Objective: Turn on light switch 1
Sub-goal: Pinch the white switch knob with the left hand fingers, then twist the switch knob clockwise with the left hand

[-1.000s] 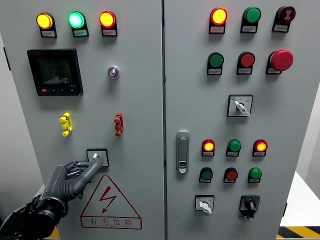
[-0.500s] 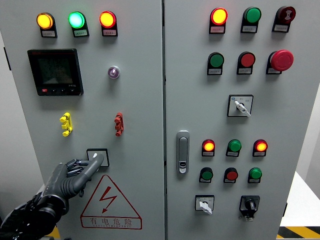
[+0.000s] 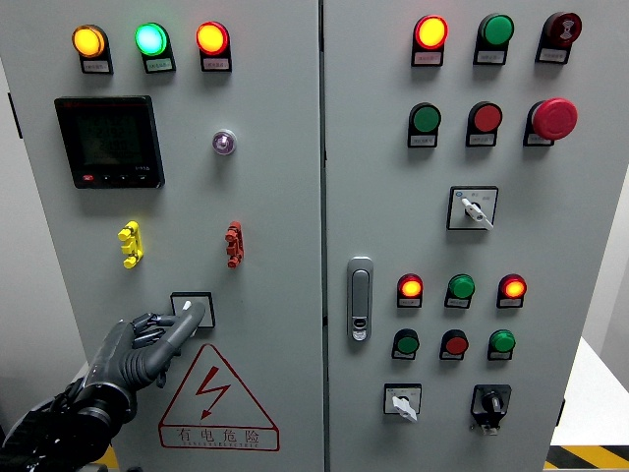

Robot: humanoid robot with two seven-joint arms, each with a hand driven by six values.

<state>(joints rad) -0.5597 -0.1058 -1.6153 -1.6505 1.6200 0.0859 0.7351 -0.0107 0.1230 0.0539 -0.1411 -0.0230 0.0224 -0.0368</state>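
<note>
The left hand [image 3: 147,346] comes in from the lower left, dark and jointed, with 1 finger [image 3: 182,327] stretched up and to the right and the others curled back toward the palm, gripping nothing. The tip of that finger lies on the switch [image 3: 192,309], a small rotary selector on a square black-edged plate low on the left door [image 3: 275,197]. Its white lever shows just beside the fingertip, its long axis tilted off vertical, top end leaning left; the finger covers much of the plate, so the exact setting cannot be read.

Just below the switch is a red triangle [image 3: 211,388] with a lightning bolt and a red-bordered label under it. Above, a yellow clip [image 3: 130,244] and a red clip [image 3: 233,244] stand side by side, well apart. Higher still are a black display [image 3: 109,142] and a small round indicator [image 3: 223,142] to its right. Along the top sit 3 lit lamps: orange [image 3: 87,40], green [image 3: 149,38] and red-orange [image 3: 210,37].

On the right door, a chrome handle [image 3: 360,299] sits near the seam. That door carries rows of red and green lamps and buttons, a red mushroom button [image 3: 553,118], 2 white-lever selectors [image 3: 473,207] and [image 3: 402,401], and a black knob [image 3: 490,403].
</note>
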